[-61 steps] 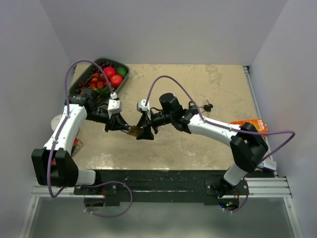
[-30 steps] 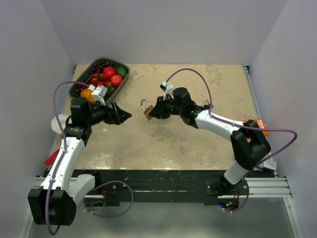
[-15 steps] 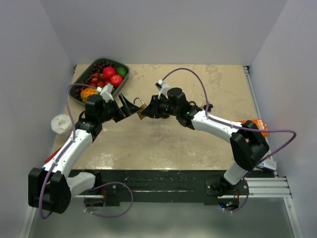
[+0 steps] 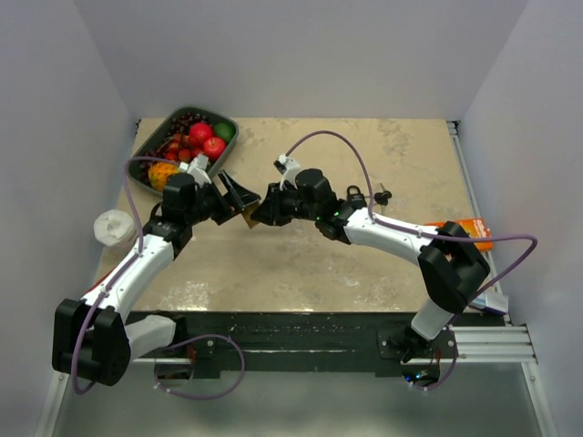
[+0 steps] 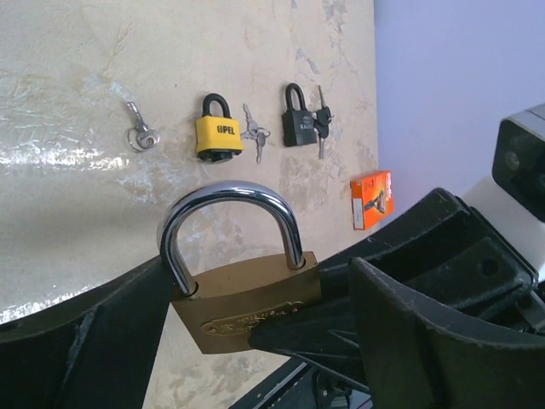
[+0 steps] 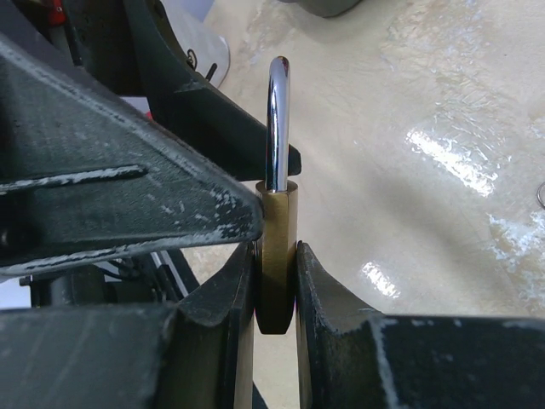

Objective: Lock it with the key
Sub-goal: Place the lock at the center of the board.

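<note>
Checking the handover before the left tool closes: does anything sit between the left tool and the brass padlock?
The right tool's fingers do. The left tool is open, its fingers either side of the brass padlock, which the right tool clamps by its body.

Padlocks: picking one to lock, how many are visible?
3: brass padlock in the right tool; yellow padlock and black padlock side by side on the table. More may be hidden.
</note>
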You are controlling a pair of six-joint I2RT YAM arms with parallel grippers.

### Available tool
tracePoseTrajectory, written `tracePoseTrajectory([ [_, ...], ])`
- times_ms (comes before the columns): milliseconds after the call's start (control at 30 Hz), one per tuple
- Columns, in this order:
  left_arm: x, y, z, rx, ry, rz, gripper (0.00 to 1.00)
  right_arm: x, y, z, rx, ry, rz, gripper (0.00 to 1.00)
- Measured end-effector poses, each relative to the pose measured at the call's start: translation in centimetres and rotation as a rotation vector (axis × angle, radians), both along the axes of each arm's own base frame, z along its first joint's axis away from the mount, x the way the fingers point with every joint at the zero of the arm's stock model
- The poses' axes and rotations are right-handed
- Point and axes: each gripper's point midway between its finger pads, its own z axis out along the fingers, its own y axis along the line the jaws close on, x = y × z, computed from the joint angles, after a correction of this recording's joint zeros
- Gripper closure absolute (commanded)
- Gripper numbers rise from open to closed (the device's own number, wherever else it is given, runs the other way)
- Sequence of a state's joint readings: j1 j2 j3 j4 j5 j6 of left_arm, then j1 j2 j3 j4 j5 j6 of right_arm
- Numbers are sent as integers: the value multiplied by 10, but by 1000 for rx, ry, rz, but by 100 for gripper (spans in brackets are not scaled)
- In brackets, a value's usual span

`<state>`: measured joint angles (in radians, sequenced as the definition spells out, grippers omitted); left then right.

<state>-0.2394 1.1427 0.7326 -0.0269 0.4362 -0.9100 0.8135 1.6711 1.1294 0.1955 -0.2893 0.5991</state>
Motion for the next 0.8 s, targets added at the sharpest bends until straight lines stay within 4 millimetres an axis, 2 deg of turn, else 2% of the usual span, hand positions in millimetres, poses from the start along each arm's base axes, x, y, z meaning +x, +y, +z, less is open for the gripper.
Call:
tracePoseTrajectory([
  [167,1,2,-5,0,34,34,22,0,1,-1,-9,-4,-12,100],
  [333,2,1,-10,-7,65,55,16,0,1,-4,-26,-8,-28,100],
  [800,-6,1,-27,-2,153,81,14,1,1,-11,-55,-24,-26,100],
])
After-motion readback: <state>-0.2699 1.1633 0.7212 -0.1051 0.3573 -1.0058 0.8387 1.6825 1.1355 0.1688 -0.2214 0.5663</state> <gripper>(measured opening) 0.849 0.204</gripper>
